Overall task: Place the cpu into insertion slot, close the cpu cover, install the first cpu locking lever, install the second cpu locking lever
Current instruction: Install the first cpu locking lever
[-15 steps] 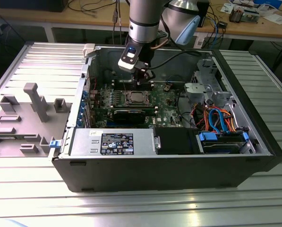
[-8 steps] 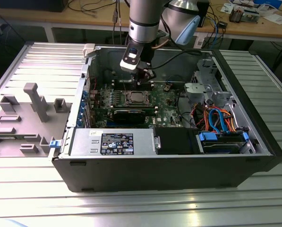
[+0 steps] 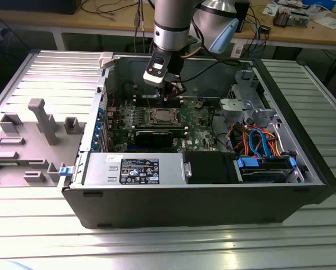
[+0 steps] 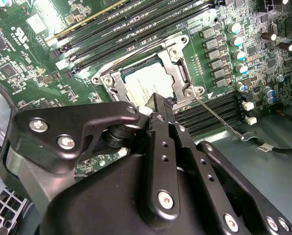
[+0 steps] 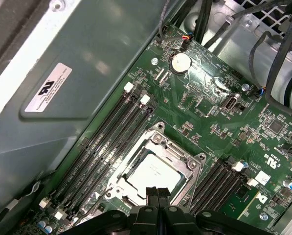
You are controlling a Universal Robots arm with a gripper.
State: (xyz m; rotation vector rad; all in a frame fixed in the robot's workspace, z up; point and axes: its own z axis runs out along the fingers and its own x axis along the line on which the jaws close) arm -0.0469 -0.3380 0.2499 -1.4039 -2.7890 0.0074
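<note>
Exterior view, above frame centre: pincer (image 3: pixel 172 93) inside computer case (image 3: pixel 184 202), over insertion slot (image 3: pixel 151 116).

Second wrist view: cpu (image 4: pixel 143 85) seated under shut cpu cover (image 4: pixel 174 73), one locking lever (image 4: pixel 219 117) angled outward.

First wrist view: pincer narrow, empty, at cover edge, probably for pushing.

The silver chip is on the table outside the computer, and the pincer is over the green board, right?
Not outside: the first wrist view shows the cpu in the insertion slot, inside the computer. The pincer is over the green board.
</note>
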